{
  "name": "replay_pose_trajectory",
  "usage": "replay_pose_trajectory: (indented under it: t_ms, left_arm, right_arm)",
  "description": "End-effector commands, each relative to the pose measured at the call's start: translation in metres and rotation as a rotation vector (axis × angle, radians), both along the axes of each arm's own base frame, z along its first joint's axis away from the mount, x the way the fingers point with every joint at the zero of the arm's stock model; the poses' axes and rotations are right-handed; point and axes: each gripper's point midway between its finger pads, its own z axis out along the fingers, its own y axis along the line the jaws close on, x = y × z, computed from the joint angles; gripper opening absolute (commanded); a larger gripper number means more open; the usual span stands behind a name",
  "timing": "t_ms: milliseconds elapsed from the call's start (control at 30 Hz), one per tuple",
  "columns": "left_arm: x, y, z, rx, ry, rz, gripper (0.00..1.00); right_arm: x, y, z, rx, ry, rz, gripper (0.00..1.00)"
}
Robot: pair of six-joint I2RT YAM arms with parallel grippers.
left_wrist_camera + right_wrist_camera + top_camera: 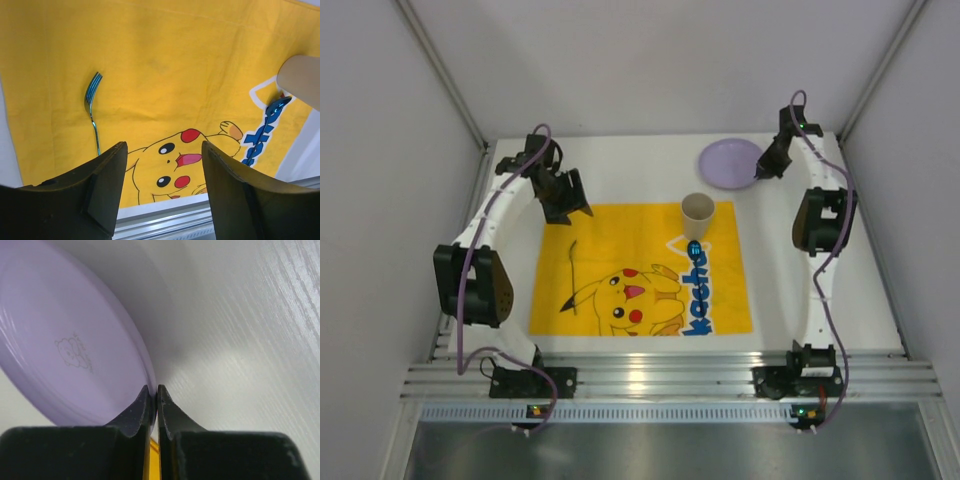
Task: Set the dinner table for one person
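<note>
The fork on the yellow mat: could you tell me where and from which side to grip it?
Mid-handle of the fork, from straight above, with the left tool straddling the thin handle. It lies flat on the mat, so only its narrow edges can likely be pinched.

Right hand (pixel 153 390) sits at the bottom edge, its two black fingers (pixel 131 415) pinched onto the rim of a lilac plate (pixel 65 340), with only a hairline gap between the tips. The plate fills the left side, with a faint outline cartoon figure on its surface and a soft shadow just beside it on the white grained desk (pixel 250 340). A thin yellow strip (pixel 154 460) shows low between the fingers.
</note>
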Motion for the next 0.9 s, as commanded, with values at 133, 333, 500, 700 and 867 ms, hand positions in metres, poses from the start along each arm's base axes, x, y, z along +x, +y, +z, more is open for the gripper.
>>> replay_pose_trajectory:
  t_ms: [133,333,500,700,867]
  left_arm:
    - [0.038,-0.003,0.051,-0.008,-0.149,0.003,0.64]
    - [0.053,-0.031,0.107,-0.182,-0.317,-0.030,0.71]
    - [0.059,-0.067,0.162,-0.404,-0.477,-0.123,0.79]
    - [0.049,-0.094,0.222,-0.574,-0.619,-0.204,0.86]
    - [0.045,-0.100,0.238,-0.619,-0.656,-0.226,0.87]
  right_arm:
    - [-0.009,0.048,0.212,0.007,-0.447,0.149,0.00]
    - [-0.058,0.113,0.247,0.080,-0.481,0.308,0.00]
    - [-0.102,0.164,0.255,0.134,-0.448,0.427,0.00]
    - [-0.138,0.201,0.258,0.155,-0.419,0.526,0.00]
    - [-0.151,0.212,0.263,0.166,-0.415,0.548,0.00]
